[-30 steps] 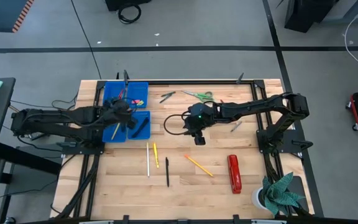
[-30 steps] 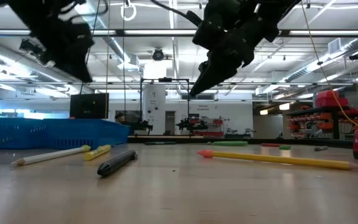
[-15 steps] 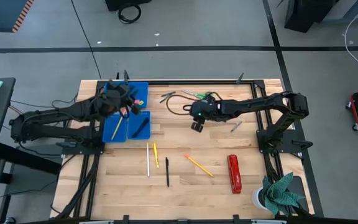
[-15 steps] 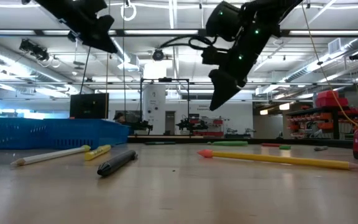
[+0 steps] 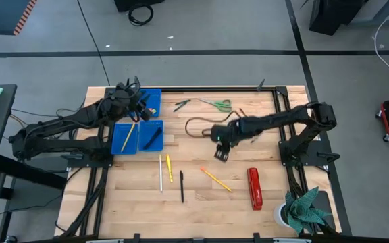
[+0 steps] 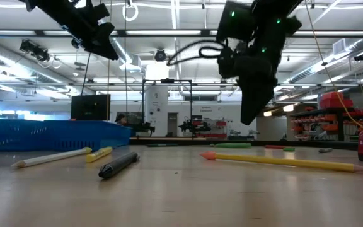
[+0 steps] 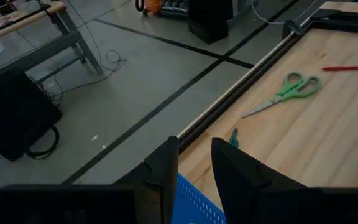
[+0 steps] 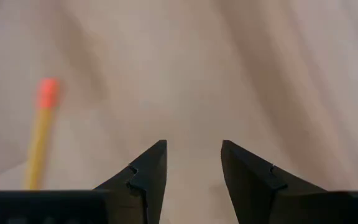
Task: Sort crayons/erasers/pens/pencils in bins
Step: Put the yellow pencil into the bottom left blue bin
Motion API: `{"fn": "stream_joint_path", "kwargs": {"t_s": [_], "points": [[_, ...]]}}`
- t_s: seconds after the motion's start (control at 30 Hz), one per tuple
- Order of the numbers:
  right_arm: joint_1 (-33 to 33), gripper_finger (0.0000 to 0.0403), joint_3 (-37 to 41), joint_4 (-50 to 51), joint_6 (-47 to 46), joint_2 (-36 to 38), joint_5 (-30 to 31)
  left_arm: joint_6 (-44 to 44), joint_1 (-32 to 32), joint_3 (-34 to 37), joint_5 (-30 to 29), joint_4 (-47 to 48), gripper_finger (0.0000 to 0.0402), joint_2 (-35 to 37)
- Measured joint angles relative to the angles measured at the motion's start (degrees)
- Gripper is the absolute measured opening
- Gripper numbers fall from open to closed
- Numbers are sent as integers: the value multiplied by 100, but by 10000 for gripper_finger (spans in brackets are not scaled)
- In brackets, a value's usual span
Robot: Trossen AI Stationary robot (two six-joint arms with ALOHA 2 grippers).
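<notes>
My right gripper hangs open above bare table; the orange pencil lies just on its near side. My left gripper is open and holds nothing, high over the far blue bins. The near bins hold a yellow pencil and a dark pen. A white pencil, a yellow pencil and a black pen lie flat on the table. A red crayon lies near the far edge.
Green-handled scissors and a dark pen lie by the far edge. A red stapler sits near the right near corner, a potted plant to its right. A cable loop trails from my right arm.
My right gripper swung toward the far edge, then came back toward the near edge and slightly right, ending closer to the orange pencil. My left gripper rose from over the near bins and moved toward the far edge, over the far bins.
</notes>
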State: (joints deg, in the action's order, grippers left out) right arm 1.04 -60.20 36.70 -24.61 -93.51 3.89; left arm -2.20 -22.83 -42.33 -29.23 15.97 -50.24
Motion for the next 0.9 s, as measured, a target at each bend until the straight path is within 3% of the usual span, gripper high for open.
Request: {"fn": "stream_joint_path", "kwargs": {"t_s": [0.27,0.53,0.73,0.9], "points": [[-1292,158,-11,-533,-915,-69,222,301,195,5,13,367,108,0],[-2395,144,-202,-580,-1753,-766,366,450,321,11,12,414,108,-5],[-2593,134,-540,-368,-1612,-1446,844,614,325,62,143,531,108,-4],[-2399,124,-567,-356,-1463,-1596,830,598,346,249,147,460,107,-6]]}}
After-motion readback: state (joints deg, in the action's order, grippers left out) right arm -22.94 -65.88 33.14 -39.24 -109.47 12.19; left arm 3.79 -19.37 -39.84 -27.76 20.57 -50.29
